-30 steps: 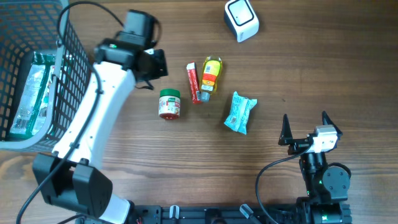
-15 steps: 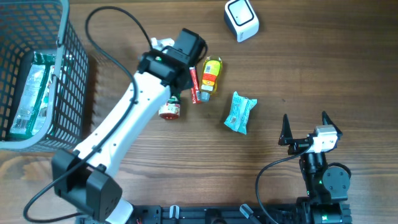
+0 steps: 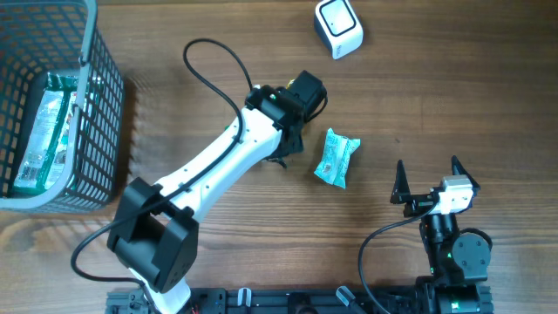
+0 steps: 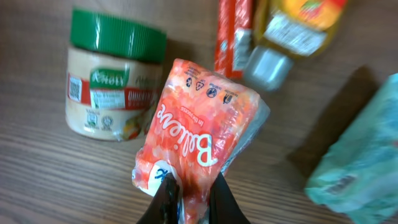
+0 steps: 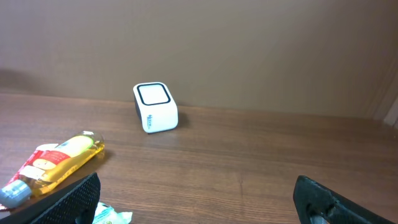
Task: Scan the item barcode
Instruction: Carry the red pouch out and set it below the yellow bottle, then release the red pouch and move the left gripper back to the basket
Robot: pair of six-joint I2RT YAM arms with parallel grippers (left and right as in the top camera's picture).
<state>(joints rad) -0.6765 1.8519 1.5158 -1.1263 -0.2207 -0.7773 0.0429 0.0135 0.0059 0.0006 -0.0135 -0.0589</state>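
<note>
On the counter a wire basket sits far left and a white scanner at the back. The left tool is clamped on an orange packet (near a green-lidded jar). The right tool stands apart.

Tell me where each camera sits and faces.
Overhead: fixed above the wooden table, looking straight down; shows the white left arm and the open right tool.
Left wrist: on that arm, looking down past the shut left tool, which grips an orange plastic packet near a green-lidded jar.
Right wrist: low, facing across the table at the white box-shaped scanner; its own fingertips frame the bottom.
Shared: both wrist views show the yellow plastic bottle.
</note>
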